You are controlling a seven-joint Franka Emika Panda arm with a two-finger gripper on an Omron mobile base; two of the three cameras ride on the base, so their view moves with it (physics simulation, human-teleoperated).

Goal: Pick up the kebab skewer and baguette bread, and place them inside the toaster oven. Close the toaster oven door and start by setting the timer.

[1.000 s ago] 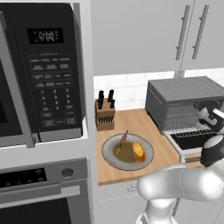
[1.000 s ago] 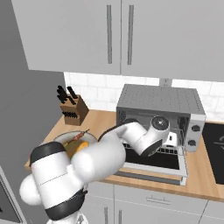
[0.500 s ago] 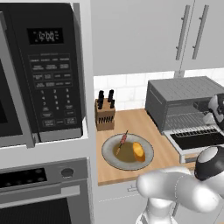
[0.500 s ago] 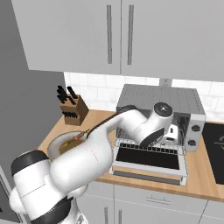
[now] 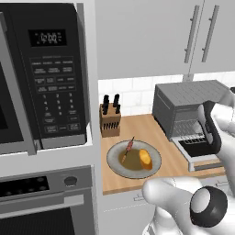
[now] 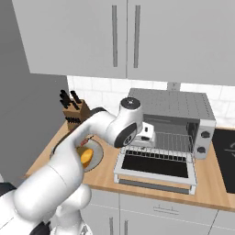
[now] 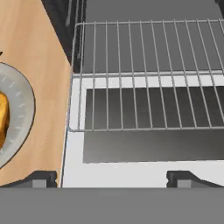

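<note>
The grey toaster oven (image 6: pixel 173 106) stands with its door (image 6: pixel 156 168) dropped flat and its wire rack (image 7: pixel 144 74) slid partly out over the dark glass. My gripper (image 7: pixel 111 178) hangs open above the door's left part, with nothing between its fingertips (image 7: pixel 41 177). In the right base view the gripper (image 6: pixel 146 137) sits at the left side of the oven's opening. To the oven's left a grey plate (image 5: pixel 117 165) carries the golden baguette bread (image 5: pixel 145 158) and the thin kebab skewer (image 5: pixel 128 147). An edge of that plate (image 7: pixel 19 109) and of the bread (image 7: pixel 2 118) shows beside the door.
A knife block (image 5: pixel 110 120) stands at the back of the wooden counter (image 5: pixel 151 131). A black microwave (image 5: pixel 46 78) and a built-in steel oven (image 5: pixel 41 202) fill the left wall. A dark cooktop (image 6: pixel 227 156) lies right of the toaster oven. Cabinets hang overhead.
My hand has swung left across the front of the toaster oven, from its right side towards the plate's side. The jaws stay open; the food has not moved.
</note>
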